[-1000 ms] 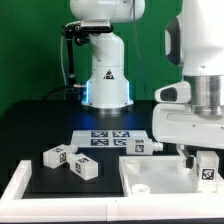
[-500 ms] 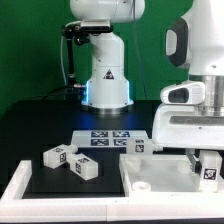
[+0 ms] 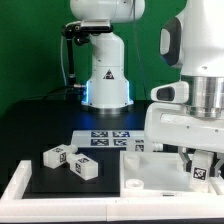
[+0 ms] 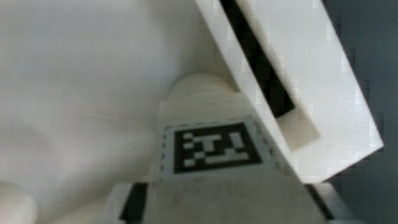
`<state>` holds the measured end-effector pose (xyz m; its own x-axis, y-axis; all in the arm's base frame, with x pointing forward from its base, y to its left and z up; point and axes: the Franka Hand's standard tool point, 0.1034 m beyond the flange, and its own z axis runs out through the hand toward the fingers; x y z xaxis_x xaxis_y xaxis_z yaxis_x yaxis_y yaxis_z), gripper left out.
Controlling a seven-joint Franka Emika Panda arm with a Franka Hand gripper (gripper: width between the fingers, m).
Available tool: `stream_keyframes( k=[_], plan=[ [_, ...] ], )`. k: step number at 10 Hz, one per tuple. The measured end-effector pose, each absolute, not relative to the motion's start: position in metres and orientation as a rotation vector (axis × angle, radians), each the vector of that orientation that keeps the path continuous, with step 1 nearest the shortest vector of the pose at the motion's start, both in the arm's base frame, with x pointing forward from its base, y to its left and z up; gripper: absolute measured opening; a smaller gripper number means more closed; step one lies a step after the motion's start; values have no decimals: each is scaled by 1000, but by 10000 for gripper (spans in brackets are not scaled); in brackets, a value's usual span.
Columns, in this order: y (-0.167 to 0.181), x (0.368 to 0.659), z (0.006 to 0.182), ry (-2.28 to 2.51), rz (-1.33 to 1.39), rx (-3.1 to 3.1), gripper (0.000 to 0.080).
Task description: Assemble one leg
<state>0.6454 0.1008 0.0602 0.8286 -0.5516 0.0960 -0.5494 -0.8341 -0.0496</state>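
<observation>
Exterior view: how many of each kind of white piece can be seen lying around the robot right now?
Loose legs on the black mat: 2, one and another.
Leg under the tool: 1.
Leg beside the marker board: 1.
Large tabletop: 1.
Marker board: 1.
Total: 6.

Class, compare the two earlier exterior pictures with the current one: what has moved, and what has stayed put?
The gripper, closed on a tagged leg, shifted slightly toward the exterior view's left over the white tabletop. The two loose legs, the marker board and the small tagged part stayed as they were.
</observation>
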Motion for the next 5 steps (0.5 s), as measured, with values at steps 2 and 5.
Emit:
stream_keyframes(
  k=[2,5],
  plan=[
    [100,645,60,882,-166,-2991,285],
    [100,646,62,882,-166,-2989,285]
  ],
)
